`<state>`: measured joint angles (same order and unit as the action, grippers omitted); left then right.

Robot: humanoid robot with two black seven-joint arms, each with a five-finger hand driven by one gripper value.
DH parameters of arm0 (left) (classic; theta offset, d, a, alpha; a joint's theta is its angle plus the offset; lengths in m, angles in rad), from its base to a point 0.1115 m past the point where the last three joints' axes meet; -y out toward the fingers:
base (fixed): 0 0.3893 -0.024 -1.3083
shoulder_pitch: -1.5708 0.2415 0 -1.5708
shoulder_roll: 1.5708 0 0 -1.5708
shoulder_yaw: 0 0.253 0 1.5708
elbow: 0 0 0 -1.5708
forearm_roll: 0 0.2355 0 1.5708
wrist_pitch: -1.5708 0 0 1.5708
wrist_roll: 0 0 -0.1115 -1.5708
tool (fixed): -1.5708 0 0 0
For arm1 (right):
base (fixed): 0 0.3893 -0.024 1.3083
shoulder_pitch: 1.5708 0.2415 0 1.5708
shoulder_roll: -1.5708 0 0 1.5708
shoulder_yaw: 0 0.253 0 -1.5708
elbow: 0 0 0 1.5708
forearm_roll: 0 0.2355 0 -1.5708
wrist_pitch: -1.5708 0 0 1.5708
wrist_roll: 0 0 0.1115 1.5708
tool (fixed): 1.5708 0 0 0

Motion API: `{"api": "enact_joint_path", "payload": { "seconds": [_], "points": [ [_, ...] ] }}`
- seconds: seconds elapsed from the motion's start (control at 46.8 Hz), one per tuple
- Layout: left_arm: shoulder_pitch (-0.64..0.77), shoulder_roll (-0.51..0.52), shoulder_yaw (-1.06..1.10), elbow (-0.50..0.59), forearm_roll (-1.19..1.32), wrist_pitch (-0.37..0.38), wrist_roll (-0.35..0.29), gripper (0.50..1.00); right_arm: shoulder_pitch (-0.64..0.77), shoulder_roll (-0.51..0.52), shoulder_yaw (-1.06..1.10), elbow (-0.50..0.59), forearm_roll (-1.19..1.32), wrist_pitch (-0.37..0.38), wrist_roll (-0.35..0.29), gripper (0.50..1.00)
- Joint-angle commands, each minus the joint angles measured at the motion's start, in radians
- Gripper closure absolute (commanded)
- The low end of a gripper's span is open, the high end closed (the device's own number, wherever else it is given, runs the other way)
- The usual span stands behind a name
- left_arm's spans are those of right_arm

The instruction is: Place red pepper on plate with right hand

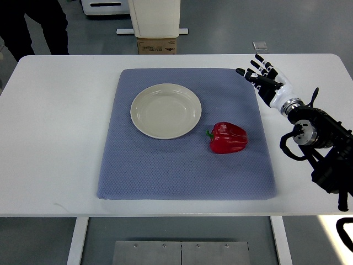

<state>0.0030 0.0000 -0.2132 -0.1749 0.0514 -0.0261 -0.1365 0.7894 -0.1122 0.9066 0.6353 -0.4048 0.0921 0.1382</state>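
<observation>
Now | red pepper (228,138) on mat (182,165), well apart fr right hand (266,81) | fingers (255,64) spread, empty | plate (165,110) bare

Glossy red pepper (228,138), matt woven cloth mat (165,165) (finely dimpled), smooth glazed plate (165,110).

Bright, even overhead light, cool white. The white table (60,138) runs close to blown out, its surface texture lost. Shadows soft and short: a thin dark rim under the red pepper (228,138), a faint one along the blue mat's (165,171) near edge. Small highlights on the pepper's skin, mild sheen in the plate (165,110). Focus sharp at centre; the table's edges bow slightly toward the corners. Bright patch on the floor at lower right.
</observation>
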Motion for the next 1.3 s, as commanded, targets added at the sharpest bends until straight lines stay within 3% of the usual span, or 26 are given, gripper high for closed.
{"api": "enact_joint_path", "payload": {
  "seconds": [0.0,1.281],
  "points": [
    [-0.001,0.0,0.0,-0.002,0.001,0.0,-0.002,0.5,-0.001,0.0,0.0,0.0,0.0,0.0,0.0,0.5],
    [-0.005,0.0,0.0,0.0,0.001,0.0,-0.002,0.5,0.005,-0.001,0.009,-0.008,0.075,0.0,0.0,0.5]
  ]
}}
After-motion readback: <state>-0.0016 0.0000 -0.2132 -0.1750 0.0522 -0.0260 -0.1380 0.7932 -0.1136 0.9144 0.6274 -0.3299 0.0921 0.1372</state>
